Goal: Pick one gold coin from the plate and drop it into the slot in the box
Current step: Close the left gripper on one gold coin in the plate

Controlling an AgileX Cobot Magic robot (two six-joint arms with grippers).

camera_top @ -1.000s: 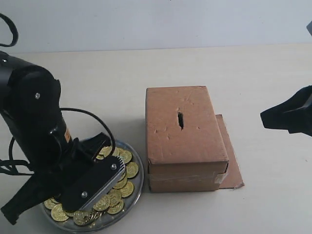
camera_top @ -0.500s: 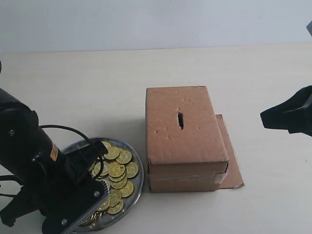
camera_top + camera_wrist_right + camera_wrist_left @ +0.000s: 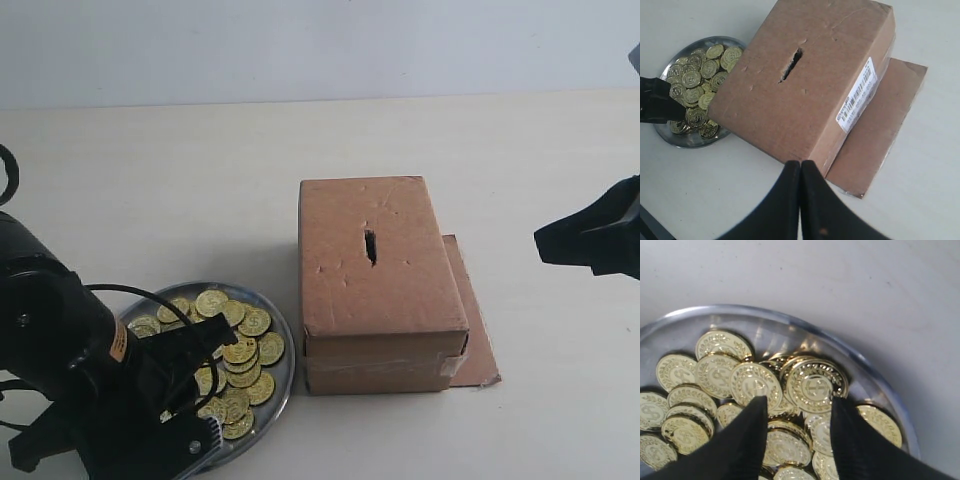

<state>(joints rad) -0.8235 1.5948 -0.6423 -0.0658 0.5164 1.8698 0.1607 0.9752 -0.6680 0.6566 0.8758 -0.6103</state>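
Several gold coins (image 3: 240, 350) lie piled in the silver plate (image 3: 285, 372) at the front left of the table. My left gripper (image 3: 799, 402) hangs open just above the pile, and its two black fingertips (image 3: 757, 412) straddle overlapping coins (image 3: 815, 386) near the plate's rim (image 3: 790, 320). I see nothing gripped between them. The left arm (image 3: 80, 370) hides the plate's left half. The brown cardboard box (image 3: 380, 270) stands to the right of the plate, its dark slot (image 3: 370, 246) facing up. My right gripper (image 3: 800, 166) is shut and empty, held off to the box's right (image 3: 590, 240).
A flat brown cardboard sheet (image 3: 482, 345) lies under and beside the box on its right. The box carries a white barcode label (image 3: 856, 92) on one side. The left arm's cable (image 3: 190, 320) loops over the coins.
My left arm has drawn back toward the front left corner and dropped lower, uncovering more coins at the far side of the plate. The right arm and the box have not moved.
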